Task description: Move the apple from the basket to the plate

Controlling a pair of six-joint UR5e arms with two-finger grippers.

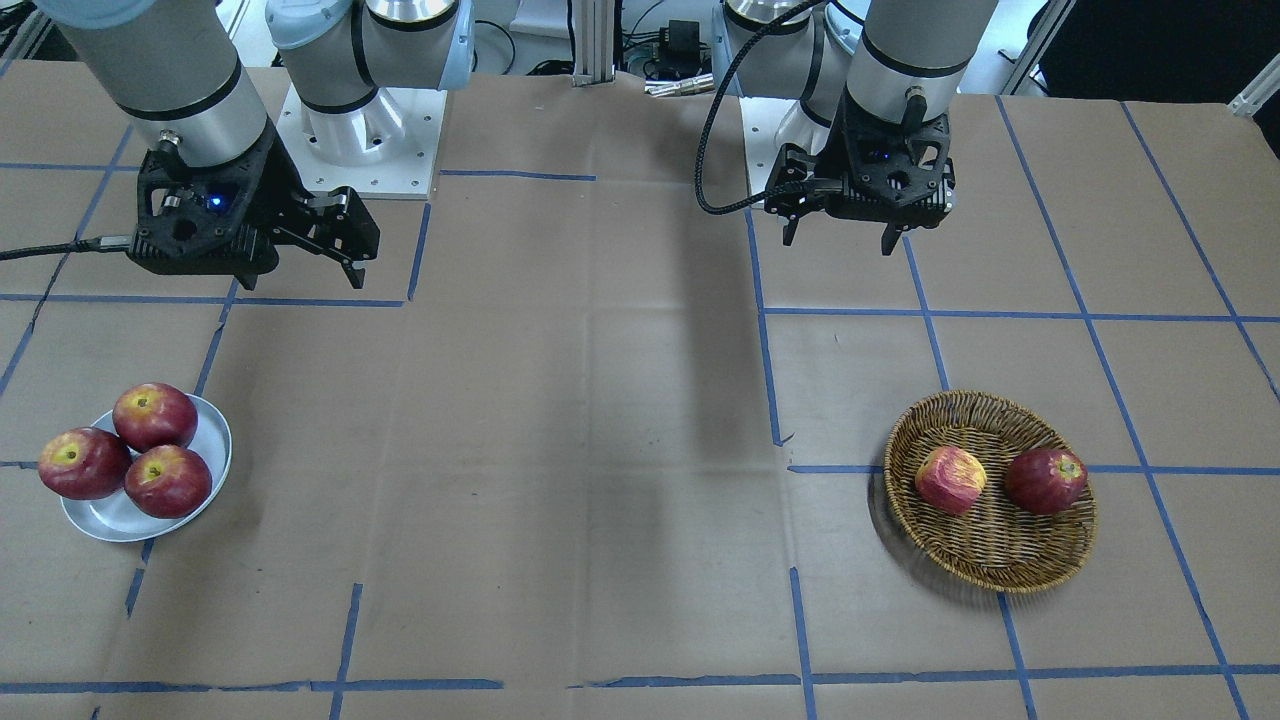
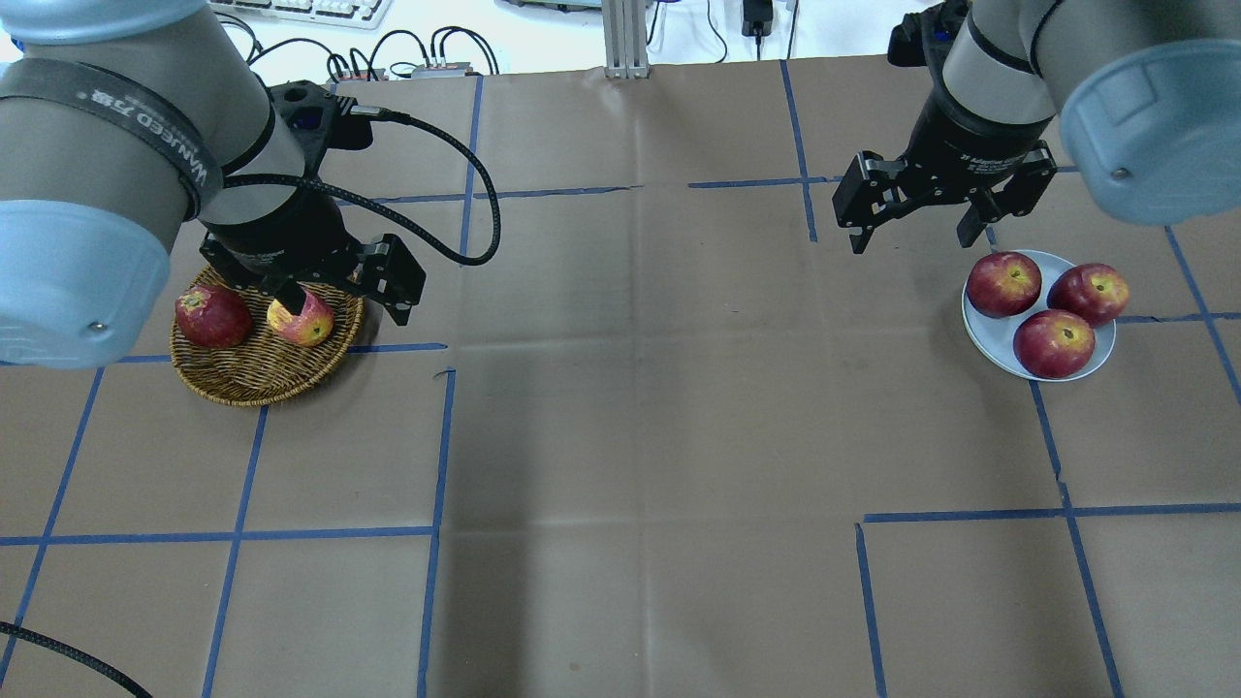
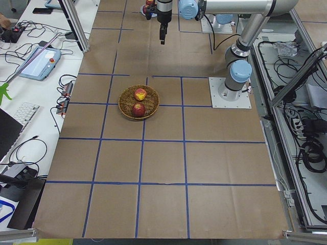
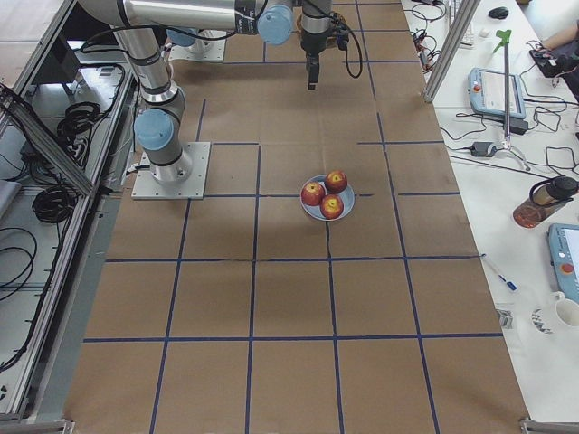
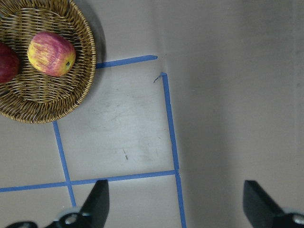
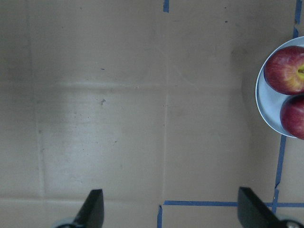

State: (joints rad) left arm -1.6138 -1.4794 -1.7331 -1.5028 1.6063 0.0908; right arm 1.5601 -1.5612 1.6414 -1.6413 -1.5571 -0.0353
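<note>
The pale, pink-and-yellow streaked apple (image 1: 950,480) lies in the wicker basket (image 1: 1000,580) beside a darker red apple (image 1: 1045,480). The apple also shows in the overhead view (image 2: 302,320) and in the left wrist view (image 5: 51,53). My left gripper (image 1: 838,242) hangs open and empty, high above the table, off the basket's rim on the side toward the robot's base and the table's middle. The white plate (image 1: 110,525) holds three dark red apples (image 1: 154,416). My right gripper (image 1: 300,280) is open and empty, raised beside the plate (image 6: 263,104).
Brown paper with blue tape lines covers the table. The stretch between the basket (image 2: 262,383) and the plate (image 2: 984,334) shows only bare paper. Both arm bases stand at the table's robot side. Cables, a keyboard and a pendant lie past the table's ends.
</note>
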